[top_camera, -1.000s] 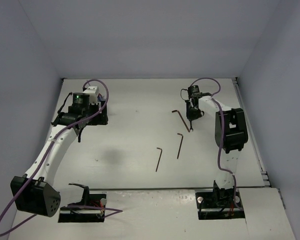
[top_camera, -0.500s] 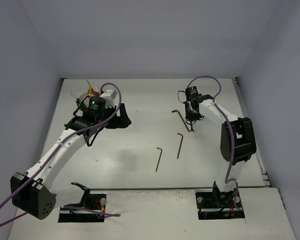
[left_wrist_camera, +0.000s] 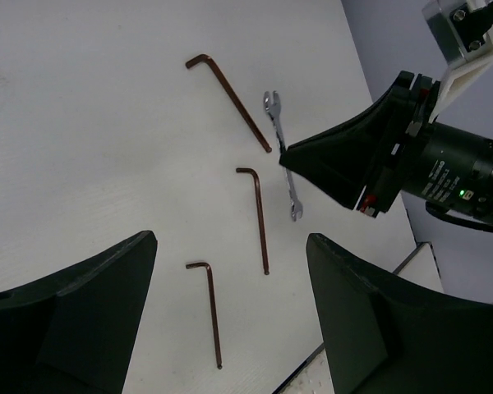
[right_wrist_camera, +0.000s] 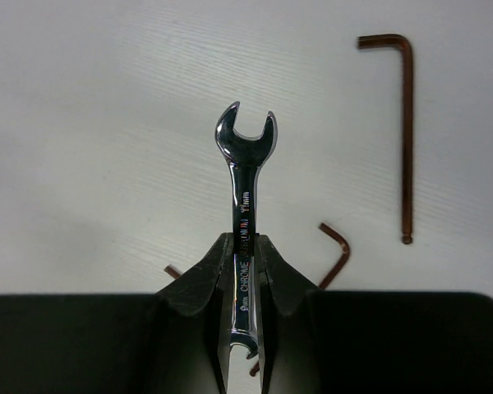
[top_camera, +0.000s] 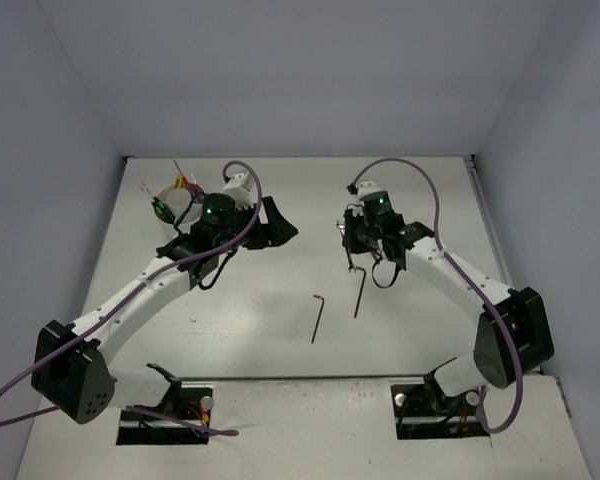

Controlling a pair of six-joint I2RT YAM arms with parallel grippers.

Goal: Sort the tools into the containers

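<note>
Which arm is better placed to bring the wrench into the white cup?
Left. The right end effector is shut on the wrench; the left end effector stands open and empty.

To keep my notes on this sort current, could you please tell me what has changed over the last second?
The right gripper, shut on the silver wrench throughout, carried it left and slightly nearer. The left gripper, open and empty, swung right, uncovering the white cup with its tools. The two nearer hex keys have not moved.
</note>
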